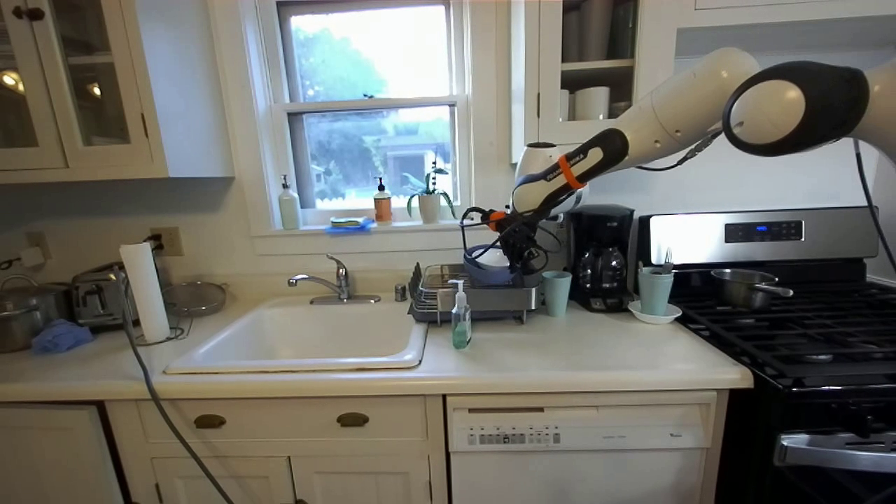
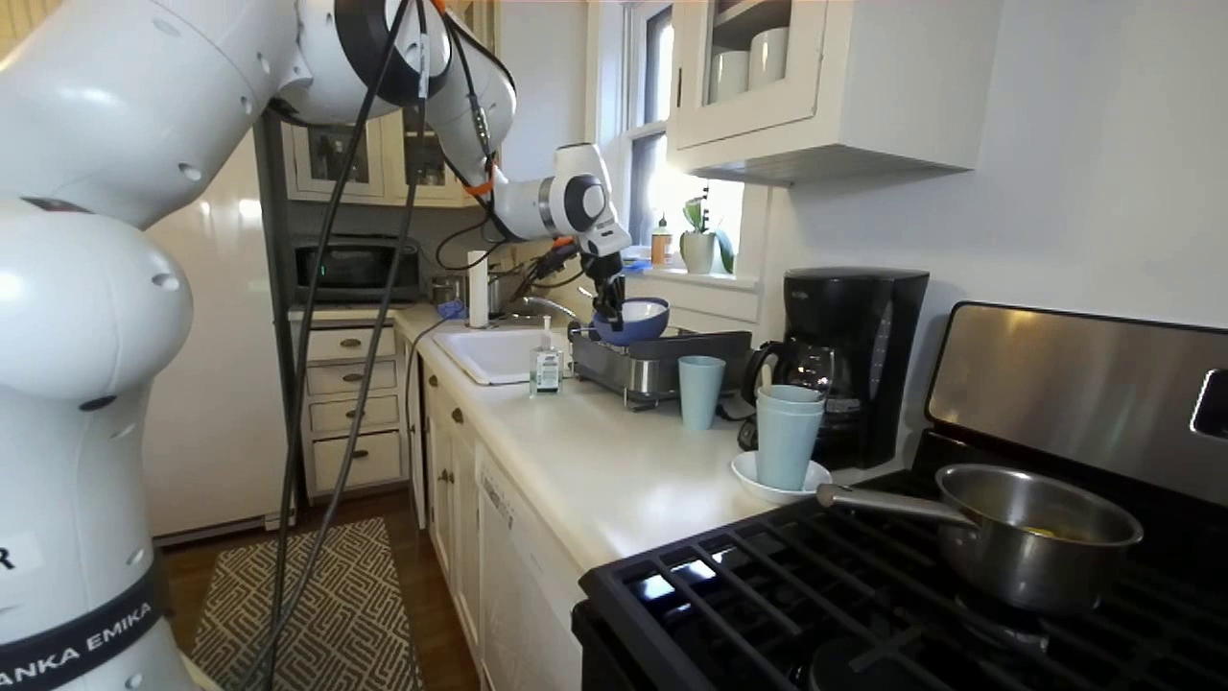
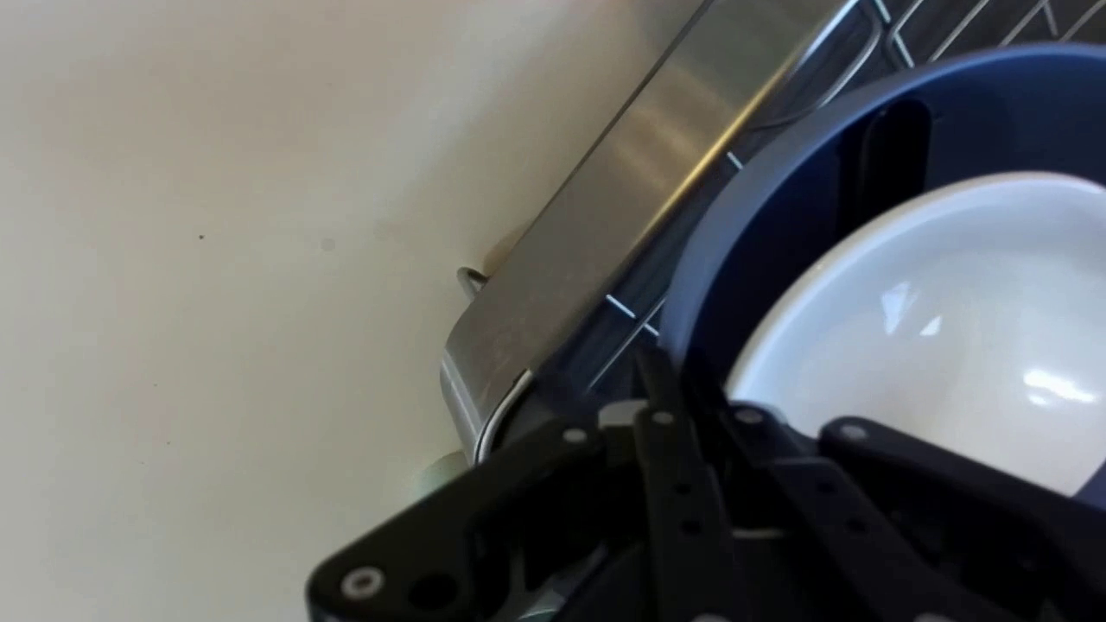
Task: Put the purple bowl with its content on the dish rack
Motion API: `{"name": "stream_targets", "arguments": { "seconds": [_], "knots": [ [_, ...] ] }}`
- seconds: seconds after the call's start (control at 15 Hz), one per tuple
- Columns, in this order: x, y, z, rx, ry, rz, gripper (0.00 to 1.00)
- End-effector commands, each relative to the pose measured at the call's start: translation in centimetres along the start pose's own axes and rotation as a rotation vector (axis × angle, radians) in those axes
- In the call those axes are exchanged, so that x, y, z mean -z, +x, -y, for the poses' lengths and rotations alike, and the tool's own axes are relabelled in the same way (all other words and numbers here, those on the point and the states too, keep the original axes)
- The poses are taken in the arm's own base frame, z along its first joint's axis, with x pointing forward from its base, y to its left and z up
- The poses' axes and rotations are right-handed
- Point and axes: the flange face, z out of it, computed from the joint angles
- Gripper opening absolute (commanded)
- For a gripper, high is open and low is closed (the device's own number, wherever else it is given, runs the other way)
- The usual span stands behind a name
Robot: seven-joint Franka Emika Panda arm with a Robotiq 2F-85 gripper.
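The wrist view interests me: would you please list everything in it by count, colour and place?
dish rack: one, grey, diagonal across the middle
purple bowl: one, bluish purple, right side, over the dish rack
white bowl: one, white, inside the purple bowl
dark oblong: one, black, on the purple bowl's inner wall, possibly a reflection
patch: at least one, pale green, by the dish rack's lower corner, unidentified
countertop: one, cream, left side
gripper: one, black, bottom, closed on the purple bowl's rim
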Motion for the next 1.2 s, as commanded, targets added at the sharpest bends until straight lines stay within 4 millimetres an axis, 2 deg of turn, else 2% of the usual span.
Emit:
{"name": "stream_targets", "arguments": {
  "seconds": [0.0, 0.4, 0.8, 1.13],
  "knots": [
    [-0.9, -1.4, 3.4, -0.041, 0.049, -0.081, 0.04],
    [-3.3, -0.7, 5.7, -0.143, 0.054, -0.172, 0.04],
    [-5.3, 0.2, 6.5, -0.223, 0.066, -0.201, 0.04],
    [-6.1, 0.5, 6.6, -0.268, 0.085, -0.209, 0.04]
  ]
}}
